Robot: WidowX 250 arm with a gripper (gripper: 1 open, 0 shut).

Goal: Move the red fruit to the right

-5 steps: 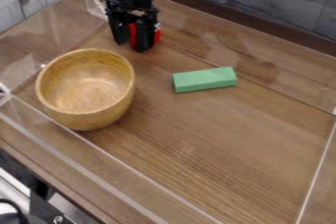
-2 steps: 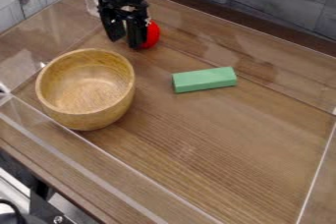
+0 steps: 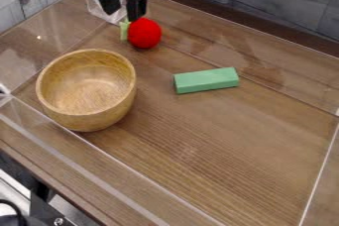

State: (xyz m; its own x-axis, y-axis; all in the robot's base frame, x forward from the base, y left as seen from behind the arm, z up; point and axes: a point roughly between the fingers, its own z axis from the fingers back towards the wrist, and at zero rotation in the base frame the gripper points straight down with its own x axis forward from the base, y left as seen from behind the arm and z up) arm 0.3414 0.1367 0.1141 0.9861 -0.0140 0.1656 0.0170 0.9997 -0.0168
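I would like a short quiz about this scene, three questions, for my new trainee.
1. True or false: the red fruit lies inside the wooden bowl.
2. Which is nearer to the green block: the bowl or the robot's fingers?
3. Fill in the gap: a bit of ____ leaf shows at one side of the fruit.

Key: 1. false; 2. the bowl; 3. green
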